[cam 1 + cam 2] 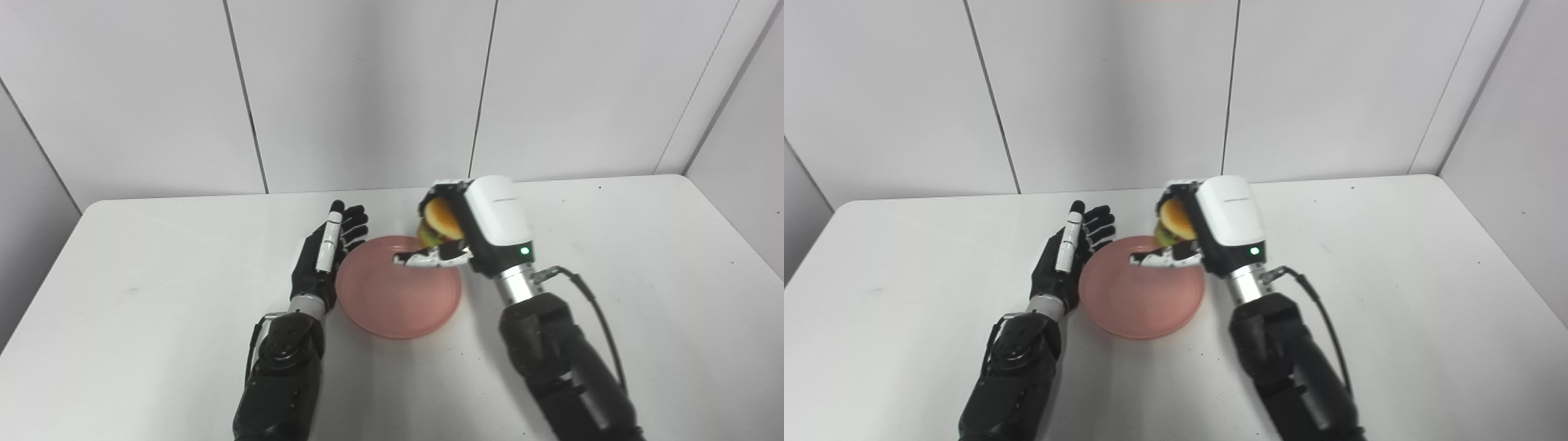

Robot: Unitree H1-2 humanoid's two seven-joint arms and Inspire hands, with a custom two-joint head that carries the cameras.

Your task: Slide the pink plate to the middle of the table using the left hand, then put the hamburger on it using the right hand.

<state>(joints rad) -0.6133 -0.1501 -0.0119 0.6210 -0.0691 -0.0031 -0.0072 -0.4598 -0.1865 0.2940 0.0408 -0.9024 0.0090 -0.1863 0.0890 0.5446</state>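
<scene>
You are seeing the right hand (471,229) grasping the hamburger (442,222), holding it in the air over the far right edge of the pink plate (398,291). The left hand (324,257) is resting released, fingers spread, just beside the plate's left rim. The plate is lying near the middle of the white table (153,275).

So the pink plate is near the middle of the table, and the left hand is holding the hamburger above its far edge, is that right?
Not quite: the right hand, not the left, holds the hamburger, as the left eye view shows. The left hand rests open beside the pink plate. The rest stands.
</scene>
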